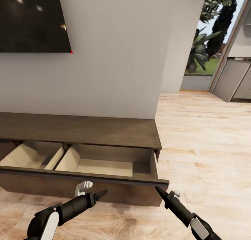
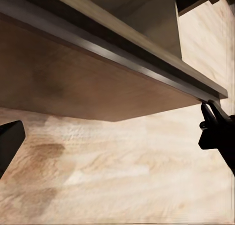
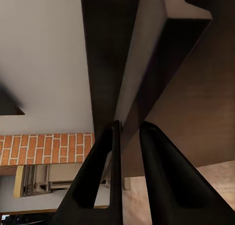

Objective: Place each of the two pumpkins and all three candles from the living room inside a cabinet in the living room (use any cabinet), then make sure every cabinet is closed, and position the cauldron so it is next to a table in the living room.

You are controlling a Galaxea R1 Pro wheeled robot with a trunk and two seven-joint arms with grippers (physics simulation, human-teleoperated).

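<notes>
The long dark-brown cabinet [image 1: 104,130] stands against the white wall with its wide drawer [image 1: 83,179] pulled out. The drawer's two pale beige compartments hold nothing. My left gripper [image 1: 100,194] hovers in front of the drawer front, low over the floor. Its one visible finger [image 2: 9,144] sits far to the side, so it reads as open. My right gripper [image 1: 157,189] has its tip at the drawer front's right corner, and its fingers [image 3: 105,156] are almost together with the drawer front's edge between them. It also shows at that corner [image 2: 214,129] in the left wrist view. The pumpkins, candles and cauldron are out of view.
A black TV [image 1: 31,20] hangs on the wall above the cabinet. Light wood floor [image 1: 209,145] spreads out to the right, toward a glass opening with plants [image 1: 202,51] and grey kitchen cabinets [image 1: 237,79]. Red brick [image 3: 46,149] shows in the right wrist view.
</notes>
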